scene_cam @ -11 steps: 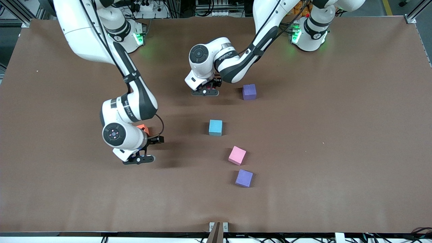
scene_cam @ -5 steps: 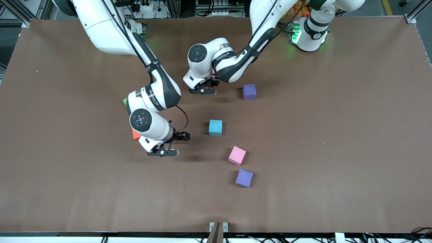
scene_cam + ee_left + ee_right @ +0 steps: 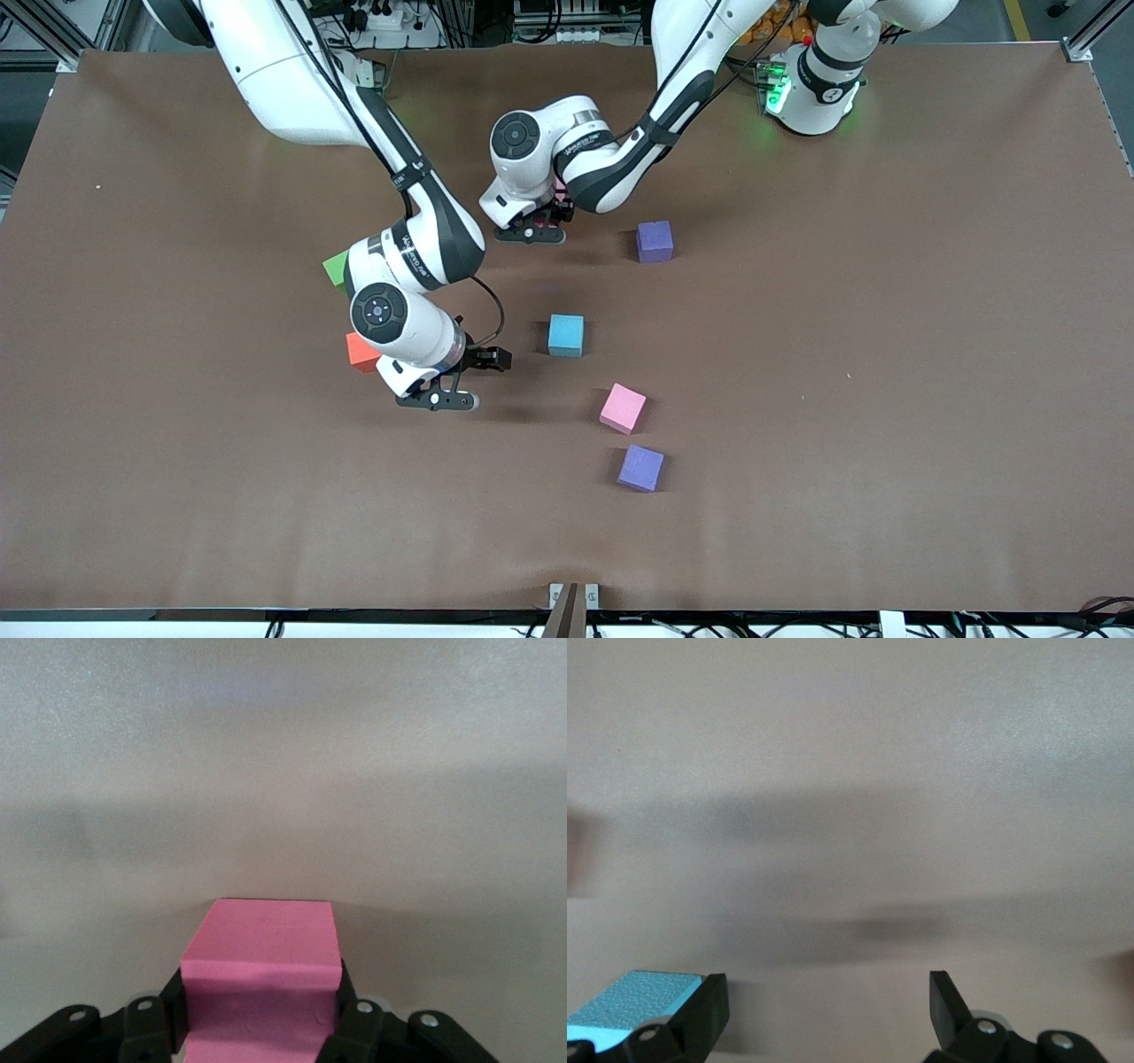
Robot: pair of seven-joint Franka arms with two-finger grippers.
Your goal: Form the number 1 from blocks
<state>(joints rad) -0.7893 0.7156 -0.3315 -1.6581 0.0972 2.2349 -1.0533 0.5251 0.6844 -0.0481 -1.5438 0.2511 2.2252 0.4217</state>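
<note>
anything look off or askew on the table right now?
Nothing damaged or spilled. The loose pink block sits rotated against the square-set light blue block, and the near purple block is slightly turned too. The left gripper is shut on another pink block; the right gripper is open, empty.

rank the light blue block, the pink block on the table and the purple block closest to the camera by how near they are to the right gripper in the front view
From the open right gripper:
1. Light blue block, beside the gripper, toward the left arm's end.
2. Pink block, nearer the front camera than the blue one.
3. Purple block, nearest the front camera of the three.
</note>
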